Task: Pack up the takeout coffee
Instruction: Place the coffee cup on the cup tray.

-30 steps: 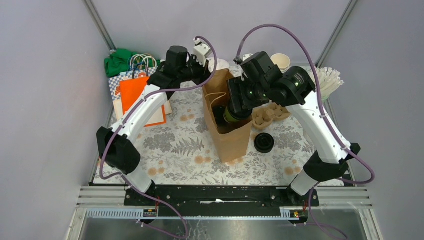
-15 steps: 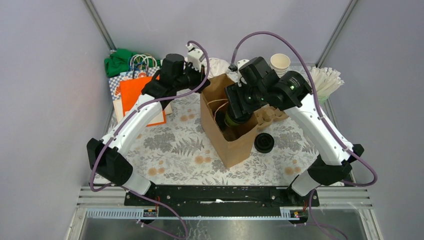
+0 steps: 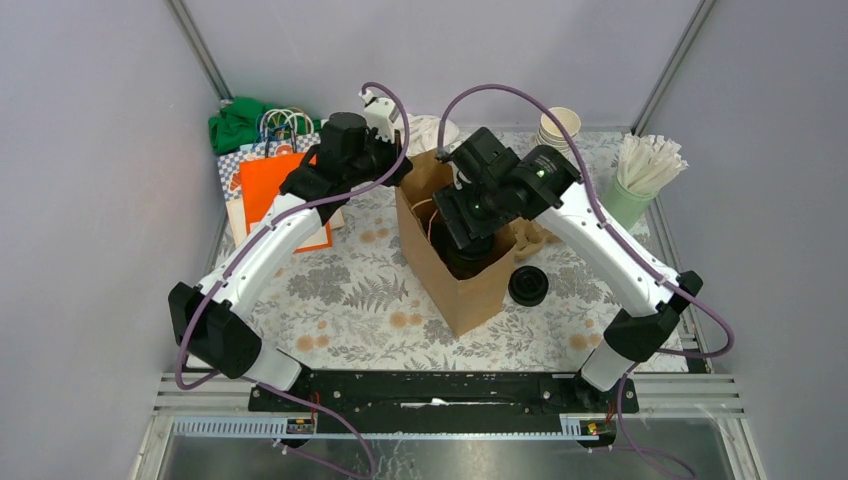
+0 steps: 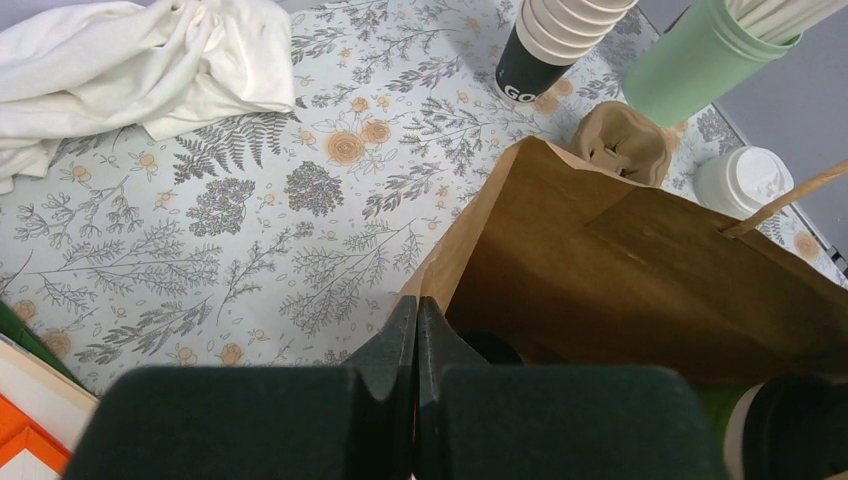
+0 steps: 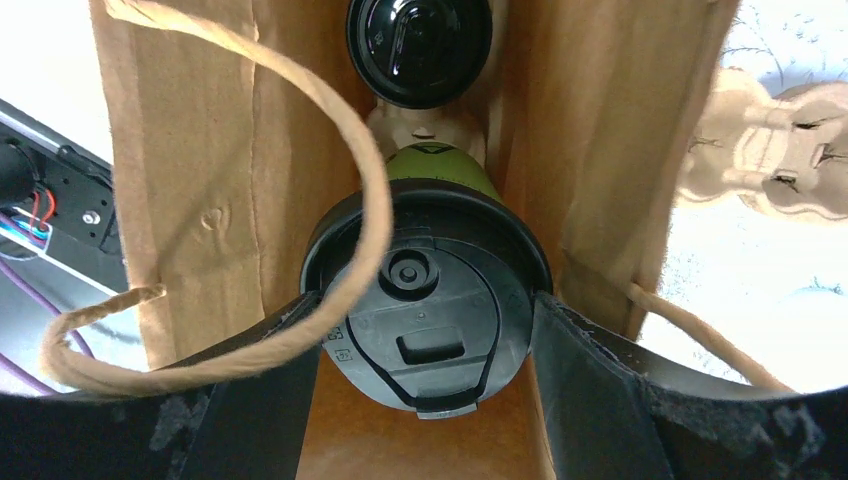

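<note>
Far left: flat paper bags (image 3: 272, 185) and a green cloth (image 3: 236, 124) lie there, well apart from your work.
Left gripper (image 4: 416, 306): clenched shut on the rim of the brown bag (image 3: 466, 292). By my reading it is holding the mouth open for you.
Brown bag: it stands upright and open at mid-table, with a twine handle (image 5: 372, 200) drooping across the opening.
In the bag: the first coffee cup (image 5: 420, 45), black-lidded, sits deep inside on what looks like a pulp holder.
Right gripper (image 5: 425, 322): its fingers clamp either side of the black lid of the second coffee cup (image 5: 440, 272). That cup is inside the bag mouth, above and just beside the first.
Progress: one cup looks packed and the second is in the bag but not yet let go. You have setting down, release and withdrawal left.
Right of the bag: an empty pulp carrier (image 3: 537, 238) is just beside it. A loose black lid (image 3: 528, 285) lies on the table nearer you.
Far right: a cream cup stack (image 3: 560, 128) and a pale green cup (image 3: 630, 203) full of white sticks.
</note>
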Robot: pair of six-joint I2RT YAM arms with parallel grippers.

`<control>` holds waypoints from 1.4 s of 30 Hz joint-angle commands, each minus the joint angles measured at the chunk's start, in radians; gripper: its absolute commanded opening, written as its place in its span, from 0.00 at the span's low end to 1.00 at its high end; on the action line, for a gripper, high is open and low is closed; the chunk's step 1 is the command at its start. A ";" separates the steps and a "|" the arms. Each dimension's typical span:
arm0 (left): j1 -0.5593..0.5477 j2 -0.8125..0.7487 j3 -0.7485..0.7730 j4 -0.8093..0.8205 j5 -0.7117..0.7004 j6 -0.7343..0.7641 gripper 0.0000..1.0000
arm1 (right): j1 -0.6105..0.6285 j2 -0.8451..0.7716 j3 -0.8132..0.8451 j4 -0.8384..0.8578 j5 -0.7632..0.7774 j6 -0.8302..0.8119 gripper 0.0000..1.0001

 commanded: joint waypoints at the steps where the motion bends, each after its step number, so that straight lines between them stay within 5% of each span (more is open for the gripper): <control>1: -0.004 -0.029 -0.012 0.035 -0.038 -0.035 0.00 | 0.032 0.020 -0.039 0.014 0.030 -0.007 0.44; 17: -0.004 -0.056 -0.080 0.071 -0.007 -0.037 0.00 | 0.034 -0.023 -0.219 0.128 0.108 -0.062 0.43; 31: -0.033 -0.068 -0.099 -0.071 0.082 -0.060 0.00 | 0.030 -0.078 -0.269 0.054 0.098 -0.085 0.42; 42: -0.043 -0.087 -0.120 -0.140 0.120 -0.016 0.00 | 0.030 -0.220 -0.521 0.155 0.054 -0.130 0.43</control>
